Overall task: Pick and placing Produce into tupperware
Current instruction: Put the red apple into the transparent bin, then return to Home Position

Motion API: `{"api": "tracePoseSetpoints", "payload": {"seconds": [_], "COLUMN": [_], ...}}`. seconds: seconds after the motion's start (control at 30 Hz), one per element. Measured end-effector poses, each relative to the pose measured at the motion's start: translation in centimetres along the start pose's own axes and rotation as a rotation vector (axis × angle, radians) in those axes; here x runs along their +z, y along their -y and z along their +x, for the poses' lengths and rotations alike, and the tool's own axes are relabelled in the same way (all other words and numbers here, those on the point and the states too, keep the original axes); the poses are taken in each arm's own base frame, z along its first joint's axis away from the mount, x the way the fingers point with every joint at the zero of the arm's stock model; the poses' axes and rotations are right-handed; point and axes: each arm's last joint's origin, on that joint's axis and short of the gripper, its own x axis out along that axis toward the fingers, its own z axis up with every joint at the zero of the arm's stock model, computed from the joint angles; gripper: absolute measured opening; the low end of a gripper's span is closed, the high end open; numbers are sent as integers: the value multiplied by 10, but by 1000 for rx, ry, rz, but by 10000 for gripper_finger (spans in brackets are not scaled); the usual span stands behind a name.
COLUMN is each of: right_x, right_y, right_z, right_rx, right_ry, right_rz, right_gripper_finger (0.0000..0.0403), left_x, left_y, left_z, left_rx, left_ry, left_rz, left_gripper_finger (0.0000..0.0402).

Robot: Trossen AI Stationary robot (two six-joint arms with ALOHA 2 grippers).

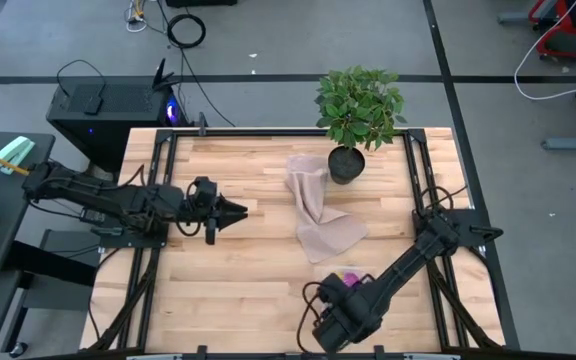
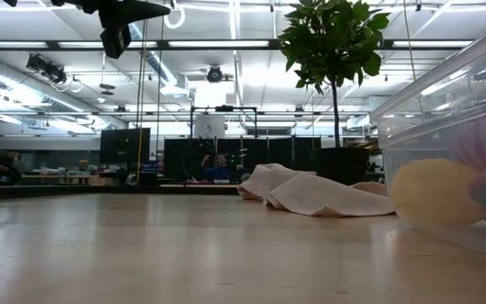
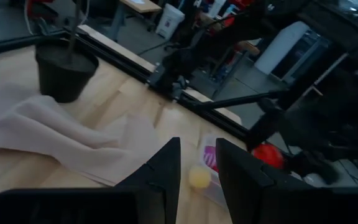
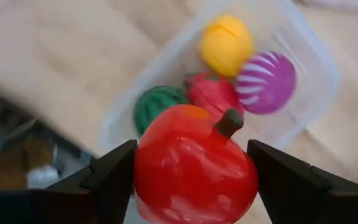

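Wooden table [image 1: 238,270]: a red apple [image 4: 194,165] is being clamped by the right gripper [image 4: 191,171] above the tupperware [image 4: 316,93] (four toys inside); the left gripper [image 1: 230,211], fingers narrowly parted, is being held level mid-table.

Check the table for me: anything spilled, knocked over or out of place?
Nothing spilled or toppled. The beige cloth lies crumpled mid-table beside the upright potted plant. The right hand holds a red apple above the tupperware, where four pieces already sit. The left hand waits apart.
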Motion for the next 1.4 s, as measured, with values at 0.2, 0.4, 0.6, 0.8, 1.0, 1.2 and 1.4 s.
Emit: {"api": "tracePoseSetpoints", "payload": {"seconds": [0.2,0.4,0.6,0.8,1.0,1.2,1.4], "right_x": [1,11,19,25,24,23,23], "right_y": [3,4,4,6,6,6,6], "right_z": [20,23,24,24,24,24,24], "right_rx": [-70,-79,-80,-85,-95,-102,-105], "right_ry": [14,33,48,65,21,-9,-20], "right_rz": [287,463,538,584,568,603,624], "right_gripper_finger": [294,294,294,293,310,360,395], "left_x": [-4,-7,-8,-8,-9,-10,-10], "left_y": [6,11,12,12,14,15,15], "left_z": [-2,-4,-4,-4,-4,-4,-5], "left_rx": [-34,-60,-65,-77,-134,-170,-173], "left_ry": [-18,-35,-38,-45,-84,-101,-100], "left_rz": [-31,-46,-30,-10,11,72,97], "left_gripper_finger": [107,107,107,107,107,107,107]}}
